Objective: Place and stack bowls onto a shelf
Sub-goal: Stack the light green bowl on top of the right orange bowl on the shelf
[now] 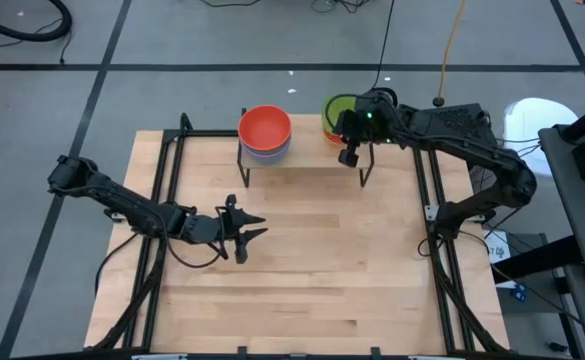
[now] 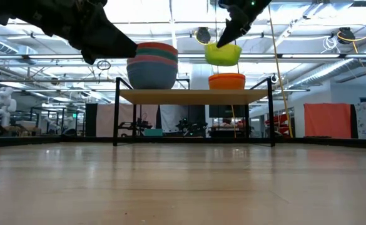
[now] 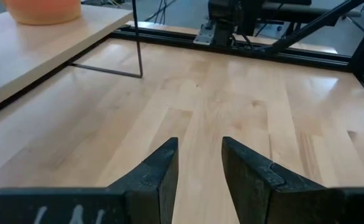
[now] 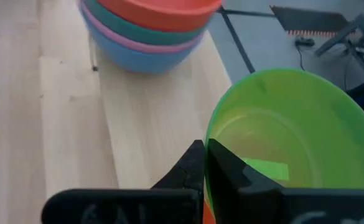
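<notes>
Right claw (image 4: 205,163) pinches the green bowl's (image 4: 294,130) rim above the shelf (image 2: 192,95).

Grey floor (image 1: 272,40), black cables (image 1: 22,25).

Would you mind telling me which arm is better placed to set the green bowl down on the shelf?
The right. Its gripper already pinches the green bowl above the orange bowl on the shelf. The left gripper hangs open and empty over the table.

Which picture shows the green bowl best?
The right wrist view: the green bowl fills its lower right, its rim pinched by the right gripper. The low view shows it from the side above an orange bowl. The high view shows a sliver; the left wrist none.
</notes>
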